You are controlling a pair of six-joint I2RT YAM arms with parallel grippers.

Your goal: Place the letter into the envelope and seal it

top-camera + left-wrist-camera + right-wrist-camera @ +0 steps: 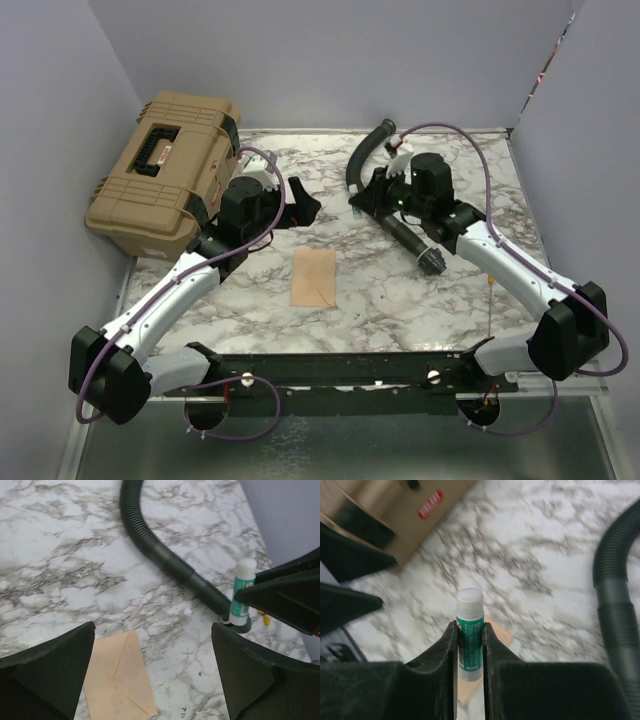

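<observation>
Kraft-brown, the envelope lies flat mid-table on the marble table; the letter does not show apart from it, so it may be inside. The likely risk is that nothing pins the envelope, so a pressed glue stick could drag it; the white cap also looks on, so no glue would reach the flap. The right gripper pinches the stick upright just beyond the envelope; the left gripper hovers opposite, jaws spread, holding nothing.

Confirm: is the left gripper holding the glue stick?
No, the right gripper clamps the glue stick; the left gripper is open and empty.
</observation>
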